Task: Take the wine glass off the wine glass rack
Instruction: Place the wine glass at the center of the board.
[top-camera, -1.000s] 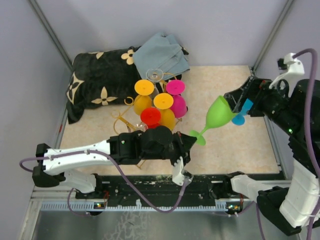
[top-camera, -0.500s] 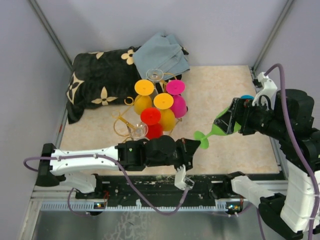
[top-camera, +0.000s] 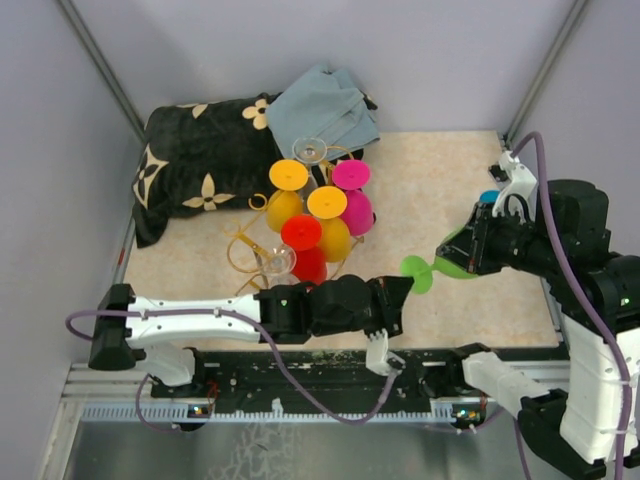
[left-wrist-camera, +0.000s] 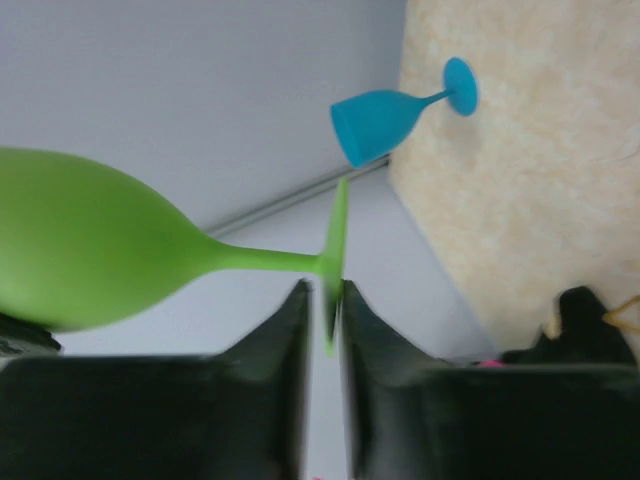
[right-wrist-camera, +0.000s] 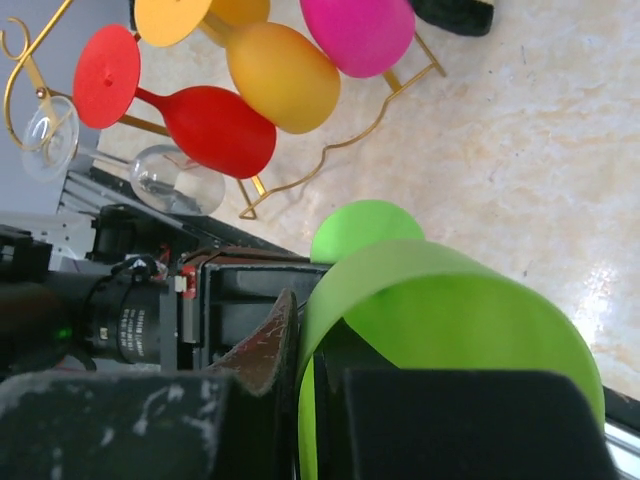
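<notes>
A green wine glass (top-camera: 452, 260) hangs on its side over the table's near right part, off the wine glass rack (top-camera: 243, 252). My right gripper (top-camera: 470, 250) is shut on the wall of its bowl (right-wrist-camera: 450, 320), one finger inside and one outside. My left gripper (top-camera: 402, 288) sits at the glass's foot (left-wrist-camera: 335, 235). Its jaws stand slightly apart, with the foot's edge between them and a gap on one side, so it is open. The gold wire rack (right-wrist-camera: 350, 135) carries yellow, red, pink and clear glasses.
A blue wine glass (left-wrist-camera: 375, 115) stands on the table by the right wall, behind my right arm (top-camera: 488, 196). A black flowered cloth (top-camera: 200, 165) and a grey-blue cloth (top-camera: 325, 110) lie behind the rack. Walls close in the table on both sides.
My right gripper has come onto the green glass's rim and shut on it. My left jaws, shut on the foot before, have parted. Glass and left arm drifted right.
</notes>
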